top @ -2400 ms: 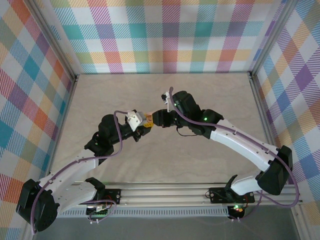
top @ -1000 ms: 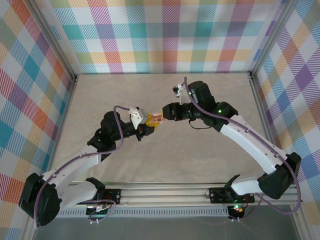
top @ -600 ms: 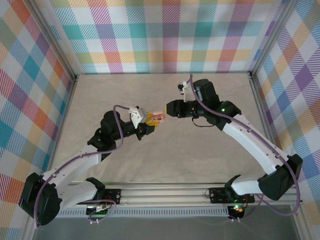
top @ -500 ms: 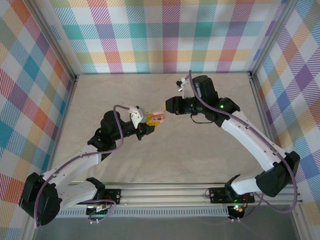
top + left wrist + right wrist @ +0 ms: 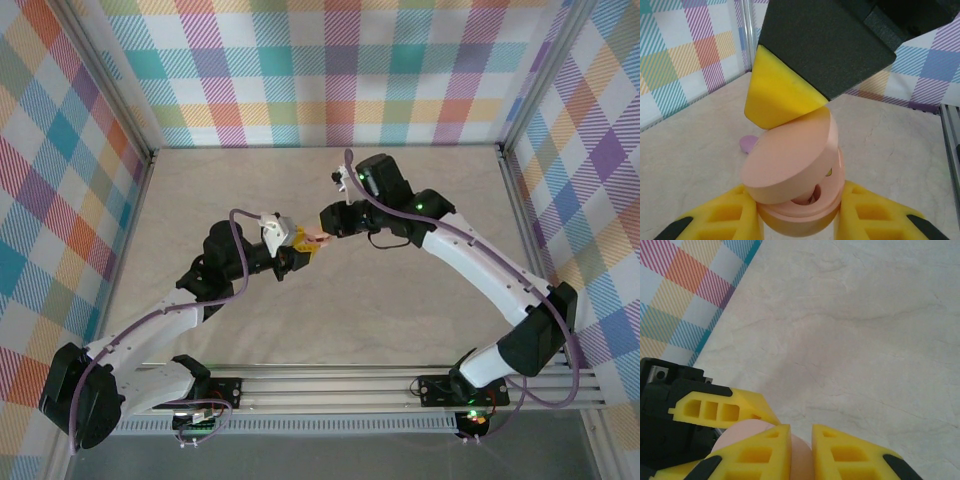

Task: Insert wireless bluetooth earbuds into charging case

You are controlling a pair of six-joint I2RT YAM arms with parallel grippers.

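Observation:
My left gripper (image 5: 303, 246) is shut on the base of a salmon-pink oval charging case (image 5: 316, 237), held above the table. In the left wrist view the case (image 5: 805, 212) sits between my yellow fingers (image 5: 722, 217). Its lid (image 5: 787, 157) is tilted down, leaving a narrow gap. Something pale pink, perhaps an earbud (image 5: 812, 196), shows in a well under the lid. My right gripper (image 5: 325, 222) is partly open. One right fingertip (image 5: 777, 100) rests on the lid (image 5: 737, 432) from above.
A small purple pebble-like piece (image 5: 751, 143) lies on the beige table (image 5: 420, 300) beyond the case; I cannot tell whether it is an earbud or a case. Plaid walls (image 5: 330, 70) and metal rails close in the table on three sides.
The right gripper drew back to the right, partly closed its jaws, then came back left onto the case lid. The left arm held the case still.

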